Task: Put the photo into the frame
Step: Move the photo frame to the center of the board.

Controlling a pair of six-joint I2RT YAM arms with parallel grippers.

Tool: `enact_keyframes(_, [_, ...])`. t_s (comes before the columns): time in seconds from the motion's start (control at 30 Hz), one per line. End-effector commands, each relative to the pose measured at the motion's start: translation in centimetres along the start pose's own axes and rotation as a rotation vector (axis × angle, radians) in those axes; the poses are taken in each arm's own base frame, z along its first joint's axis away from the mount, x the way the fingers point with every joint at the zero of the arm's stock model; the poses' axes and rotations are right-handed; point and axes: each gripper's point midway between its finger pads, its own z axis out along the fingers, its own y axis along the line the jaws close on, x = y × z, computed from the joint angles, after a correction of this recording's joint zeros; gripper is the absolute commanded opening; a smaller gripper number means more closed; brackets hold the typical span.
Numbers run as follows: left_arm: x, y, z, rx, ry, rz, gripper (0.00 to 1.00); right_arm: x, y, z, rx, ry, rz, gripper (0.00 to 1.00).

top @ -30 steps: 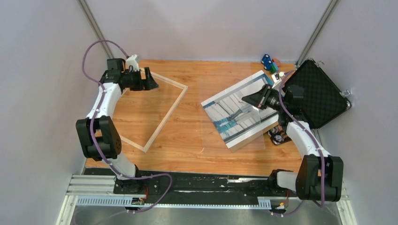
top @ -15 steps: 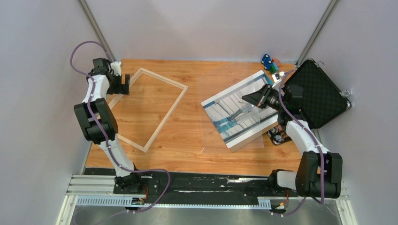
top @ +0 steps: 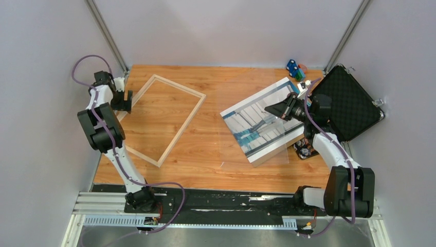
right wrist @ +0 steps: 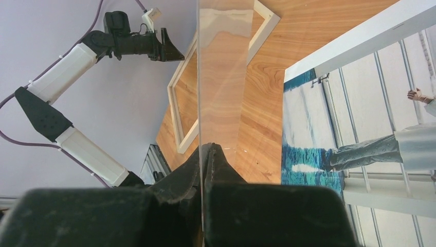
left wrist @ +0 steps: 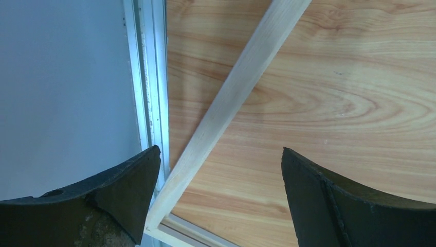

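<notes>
Our right gripper (right wrist: pixel 208 150) is clamped tight on the near rim of a thin, clear rectangular pane (right wrist: pixel 222 77). In its wrist view we see the sheet edge-on, running straight away from the fingertips. We judge that it is held by the very rim to keep the pads off the viewing face. Directly beneath that hand and the sheet it holds lies the photo (top: pixel 252 133), a large rectangular white-bordered print of a person on grey-white steps beside teal-blue water. It is face up and flat on the orange-brown wooden tabletop (top: pixel 216 77). Well away across the table from this hand rests the frame (top: pixel 182 129), a large thin rectangle of pale light wood. It lies flat, with bare tabletop showing through its opening.

Our left gripper (left wrist: pixel 220 154) hangs over a corner of the frame with its jaws spread wide and nothing held. One pale rail runs diagonally below the gap between the fingers. We read this as a hand placed to steady or nudge the frame, not yet gripping it. The photo is not in the frame yet, and the two lie well apart.
</notes>
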Motion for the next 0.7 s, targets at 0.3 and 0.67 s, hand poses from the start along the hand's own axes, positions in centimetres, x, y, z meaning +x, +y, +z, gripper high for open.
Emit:
enact_keyframes(0.3, [0.2,1.0,2.2,0.062,0.007,0.032,0.80,-0.8,1.7,-0.5,-0.040,-0.034,-0.101,0.00])
enact_keyframes(0.67, [2.2,-0.6,2.1,0.124,0.026,0.031,0.56,-0.9,2.0,-0.5,-0.045,-0.038,-0.104,0.00])
